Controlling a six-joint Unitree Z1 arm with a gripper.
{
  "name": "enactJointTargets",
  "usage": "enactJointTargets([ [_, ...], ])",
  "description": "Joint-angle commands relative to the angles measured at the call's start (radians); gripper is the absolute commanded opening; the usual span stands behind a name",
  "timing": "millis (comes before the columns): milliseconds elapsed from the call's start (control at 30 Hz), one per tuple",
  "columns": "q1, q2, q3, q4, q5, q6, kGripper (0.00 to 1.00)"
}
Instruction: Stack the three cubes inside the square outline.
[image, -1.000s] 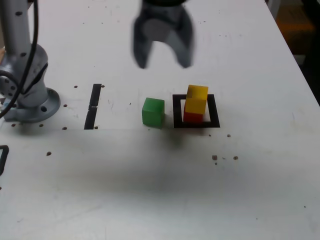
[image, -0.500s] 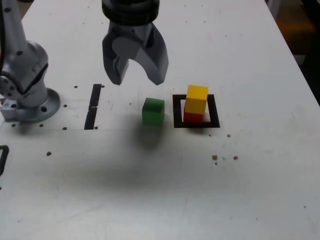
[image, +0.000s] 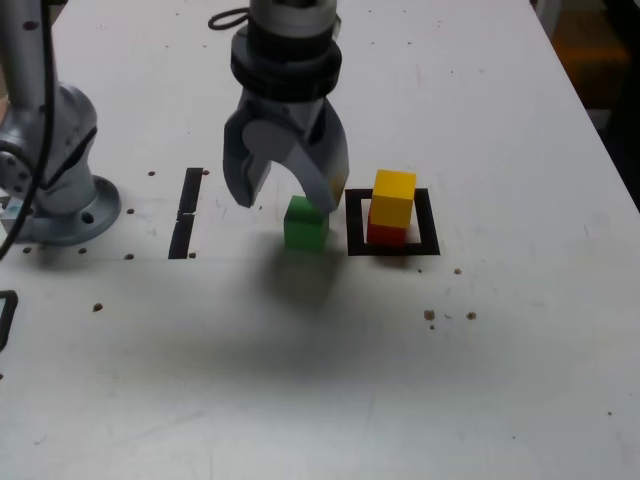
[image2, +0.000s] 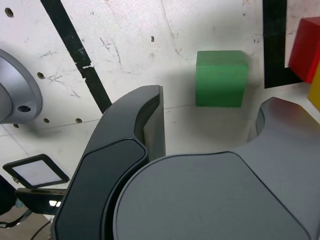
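A green cube (image: 305, 222) (image2: 221, 79) rests on the white table just to the exterior view's left of the square outline (image: 428, 222) (image2: 274, 45). Inside the outline a yellow cube (image: 393, 197) sits on top of a red cube (image: 386, 235) (image2: 305, 47). My gripper (image: 287, 195) (image2: 210, 120) hangs open just above and behind the green cube, its two grey fingers spread wider than the cube with nothing between them. In the exterior view one finger (image: 330, 190) hides part of the green cube's top edge.
The arm's grey base (image: 60, 190) stands at the exterior view's left. A straight black tape strip (image: 186, 212) (image2: 75, 50) lies between the base and the green cube. Small dark specks (image: 430, 316) dot the table. The table's right edge (image: 610, 150) runs diagonally.
The gripper has come down from the top of the exterior view toward the green cube, staying open. The cubes have not moved.
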Motion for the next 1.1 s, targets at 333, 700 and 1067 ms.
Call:
enactJointTargets([
  [333, -0.002, 0.076, 0.000, -0.048, -0.019, 0.031, 0.71],
  [700, -0.002, 0.147, -0.020, -0.075, -0.036, 0.056, 0.71],
  [1067, 0.012, 0.171, -0.020, -0.082, -0.036, 0.066, 0.71],
])
